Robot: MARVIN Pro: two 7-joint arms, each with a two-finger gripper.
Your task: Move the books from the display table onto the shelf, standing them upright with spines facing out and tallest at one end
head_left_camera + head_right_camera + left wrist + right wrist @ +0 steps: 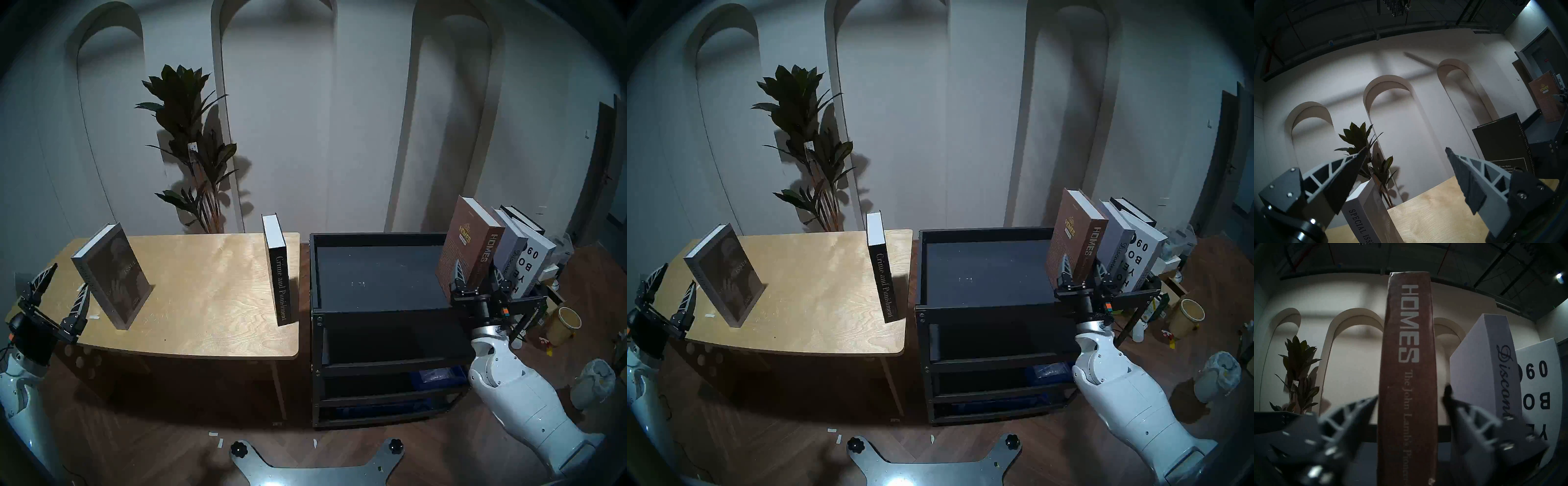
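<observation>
Head views: two books stand on the plywood table [190,305]. The grey Special Issue [113,276] stands upright near the table's left end, and the black Crime and Punishment [279,271] stands upright at the right edge, spine forward. To the right is the black shelf [380,275], most of its top tray bare. At its right end stand four books, spines forward: the brown Homes [473,244], the grey Discontent [512,247], the white yearbook [534,268] and a black book [524,219] behind it, all tilting rightward. The right gripper [477,273] is closed on the lower part of Homes, one finger on each cover. The left gripper [64,281] hovers spread wide and empty just left of Special Issue, over the table's left end.

Left wrist: both fingers [1473,179] stand far apart with nothing between them. Special Issue [1366,215] is below, beside the left finger; Crime and Punishment [1503,146] stands far right.

Right wrist: the Homes spine [1408,361] fills the middle, clamped between two blurred fingers [1457,409]. Discontent [1488,361] and the yearbook [1539,382] lean just right of it.
</observation>
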